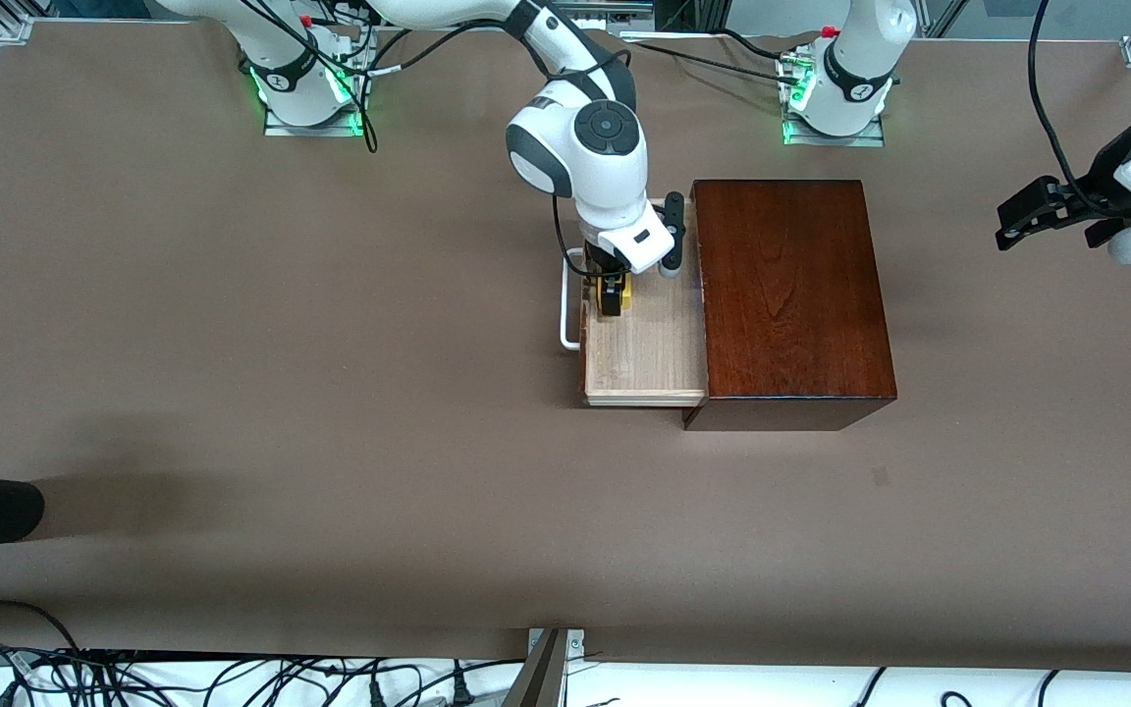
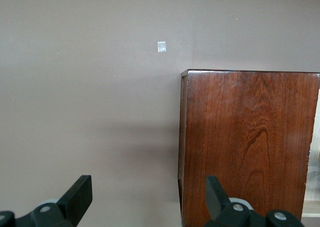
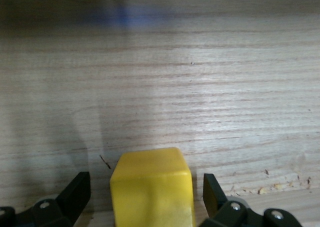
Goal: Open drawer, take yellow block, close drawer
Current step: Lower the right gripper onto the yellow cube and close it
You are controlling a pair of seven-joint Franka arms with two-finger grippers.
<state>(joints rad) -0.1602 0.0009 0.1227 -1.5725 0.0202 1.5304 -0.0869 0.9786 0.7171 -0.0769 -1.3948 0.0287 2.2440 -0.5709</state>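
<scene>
Right pincer down in the open drawer, straddling the yellow block; left arm waits.

From the front camera, the drawer (image 1: 646,363) stands pulled out of the dark wooden box (image 1: 789,295) toward the right arm's end of the desk (image 1: 232,344), its white loop handle (image 1: 568,306) outermost. The right pincer (image 1: 612,295) reaches into it around the yellow block (image 1: 627,293), while the left pincer (image 1: 1056,211) hangs idle over the desk's left-arm end. The left wrist view shows the left pincer (image 2: 149,196) spread wide, holding nothing, with the box (image 2: 247,142) below. The right wrist view shows the right pincer (image 3: 145,193) open, a visible gap on each side of the block (image 3: 151,187) resting on the pale drawer floor (image 3: 200,87). The risk, I judge: the block sits slightly off-centre, so one finger may meet it first and skid or twist it, giving a weak corner grip.
</scene>
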